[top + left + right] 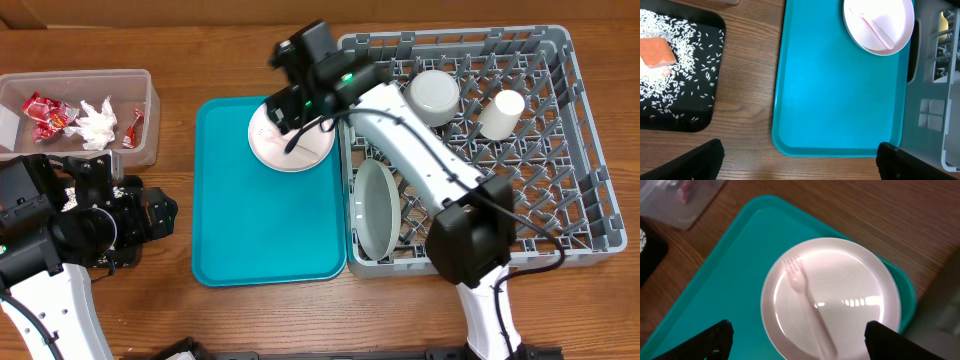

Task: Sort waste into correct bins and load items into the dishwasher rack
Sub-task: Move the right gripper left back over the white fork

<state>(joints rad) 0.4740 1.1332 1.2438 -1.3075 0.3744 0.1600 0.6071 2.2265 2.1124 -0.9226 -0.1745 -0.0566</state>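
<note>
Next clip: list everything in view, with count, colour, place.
rack: one, grey, right of table
bowl: one, grey, in rack
cup: one, white, in rack beside bowl
grey plate: one, grey, on edge in rack's left side
teal tray: one, teal, middle of table
pink plate: one, pale pink, teal tray's far right corner
fork: one, pale pink, on pink plate
tub: one, clear, far left
wrappers: at least two, red, in tub
napkin: one, white, in tub
black tray: one, black, near left
rice: many grains, whitish, on black tray
cube: one, orange, on black tray amid rice
left pincer: one, black, open, near left
right pincer: one, black, open, above pink plate
</note>
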